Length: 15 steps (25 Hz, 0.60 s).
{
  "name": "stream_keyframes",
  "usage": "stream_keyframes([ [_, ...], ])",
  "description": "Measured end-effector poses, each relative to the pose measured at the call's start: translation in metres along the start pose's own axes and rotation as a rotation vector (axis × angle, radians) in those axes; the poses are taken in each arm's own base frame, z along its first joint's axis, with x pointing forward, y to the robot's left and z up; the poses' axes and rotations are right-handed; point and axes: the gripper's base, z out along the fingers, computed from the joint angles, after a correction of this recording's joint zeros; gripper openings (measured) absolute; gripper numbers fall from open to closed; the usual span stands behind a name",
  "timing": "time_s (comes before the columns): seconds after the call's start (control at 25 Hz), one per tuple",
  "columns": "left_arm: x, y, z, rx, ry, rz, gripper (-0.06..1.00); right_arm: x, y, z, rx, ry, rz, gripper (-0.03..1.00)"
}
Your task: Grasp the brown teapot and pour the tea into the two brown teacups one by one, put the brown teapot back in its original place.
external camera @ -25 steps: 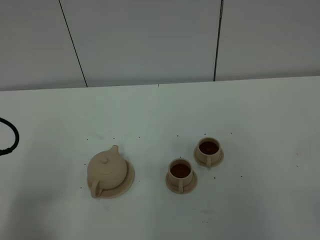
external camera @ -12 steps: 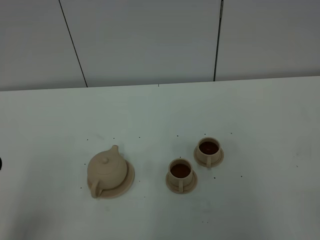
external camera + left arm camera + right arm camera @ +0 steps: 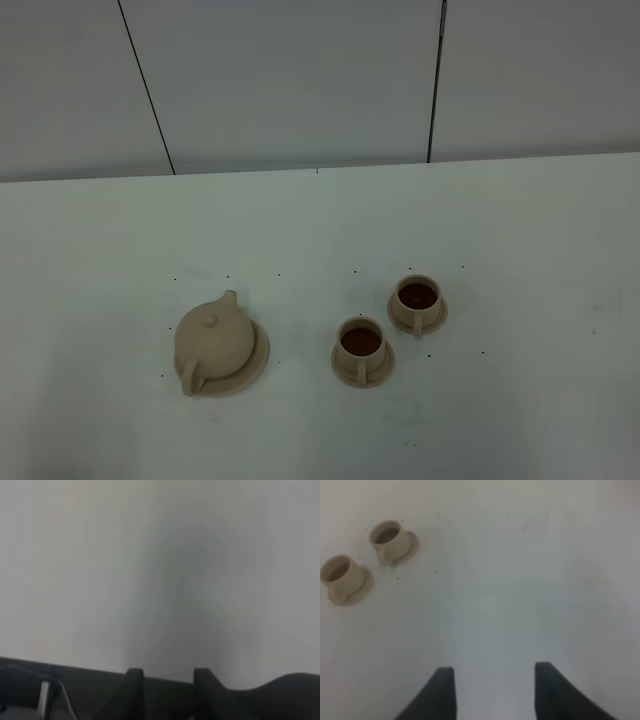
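Gone from the desk's left edge is the dark cable loop I saw a second ago; half a second ago only a sliver of it showed, and now none, while pot and cups sit unmoved. The brown teapot (image 3: 213, 340) rests on its wide saucer disc (image 3: 256, 362) toward the desk's front-left, spout pointing to the back edge. Both brown teacups (image 3: 361, 345) (image 3: 417, 299) stand on their little saucers right of the desk's centre, each showing dark liquid, so I judge pouring and return finished. My right gripper (image 3: 494, 690) hangs open over bare desk (image 3: 520, 230), holding nothing; my left gripper (image 3: 164, 692) shows a narrower empty gap.
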Motion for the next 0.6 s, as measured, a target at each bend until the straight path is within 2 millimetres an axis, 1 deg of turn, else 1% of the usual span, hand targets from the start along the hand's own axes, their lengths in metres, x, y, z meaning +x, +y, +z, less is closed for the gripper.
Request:
stream_keyframes([
  [0.6, 0.017, 0.001, -0.02, 0.013, -0.18, 0.013, 0.31, 0.0, 0.0, 0.0, 0.0, -0.001, 0.0, 0.36],
])
